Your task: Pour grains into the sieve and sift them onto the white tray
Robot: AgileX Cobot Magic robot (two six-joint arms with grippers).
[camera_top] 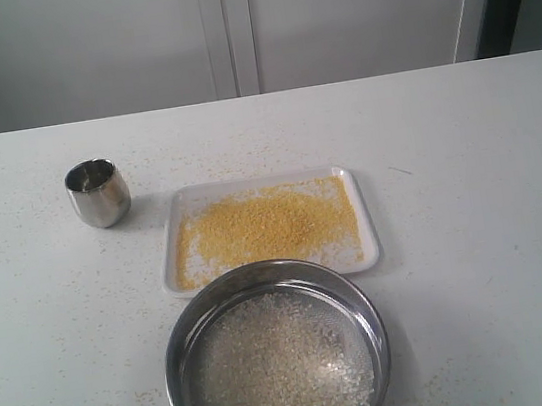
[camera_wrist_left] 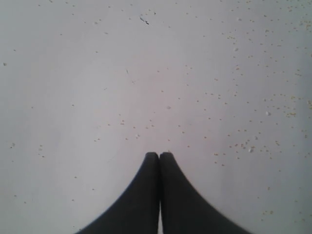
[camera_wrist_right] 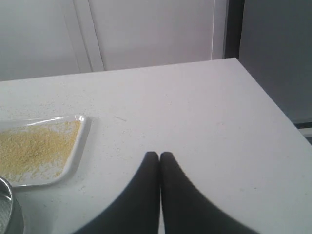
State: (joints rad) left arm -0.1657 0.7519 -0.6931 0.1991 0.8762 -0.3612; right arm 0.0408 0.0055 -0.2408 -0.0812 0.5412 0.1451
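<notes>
Steel cup (camera_top: 98, 193): upper left, apart from tray (camera_top: 260, 179)
Sieve (camera_top: 177, 363): lower centre, pale grains (camera_top: 274, 369) inside
Left claw (camera_wrist_left: 159, 155), right claw (camera_wrist_right: 159, 155): together, empty

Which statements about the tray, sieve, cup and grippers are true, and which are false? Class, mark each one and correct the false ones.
1. The white tray holds a spread of yellow granules. True.
2. The sieve is empty. False: pale whitish grains cover its mesh.
3. The steel cup lies tipped on its side. False: it stands upright, left of the tray in the exterior view.
4. The left gripper and the right gripper are both shut and hold nothing. True.
5. Stray grains dot the table. True.
</notes>
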